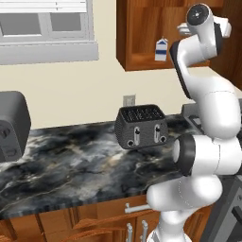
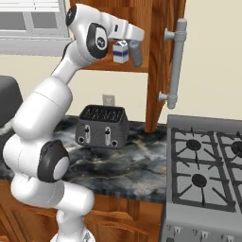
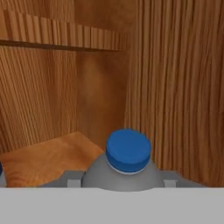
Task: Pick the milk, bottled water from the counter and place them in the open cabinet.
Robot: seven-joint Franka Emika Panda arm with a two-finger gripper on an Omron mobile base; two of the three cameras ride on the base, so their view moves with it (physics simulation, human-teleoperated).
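My gripper (image 2: 135, 44) is in front of the open cabinet (image 1: 142, 35), shut on the bottled water (image 2: 136, 54). The bottle is greyish and hangs upright below the hand, just right of the milk (image 2: 121, 52). I cannot tell whether its base touches the shelf. In the hand view the bottled water (image 3: 127, 151) shows its blue cap from above, a grey fingertip (image 3: 73, 181) on each side, the cabinet's wooden floor (image 3: 48, 157) and walls beyond. The milk (image 1: 161, 49), a white carton with a blue band, stands on the cabinet's bottom shelf. The marbled counter (image 1: 71, 165) lies below.
A black toaster (image 1: 141, 126) stands on the counter under the cabinet. The cabinet's open door (image 2: 158, 71) with a silver bar handle (image 2: 176, 66) hangs right of the hand. A gas stove (image 2: 208, 175) adjoins the counter on the right. A dark appliance (image 1: 12, 125) sits far left.
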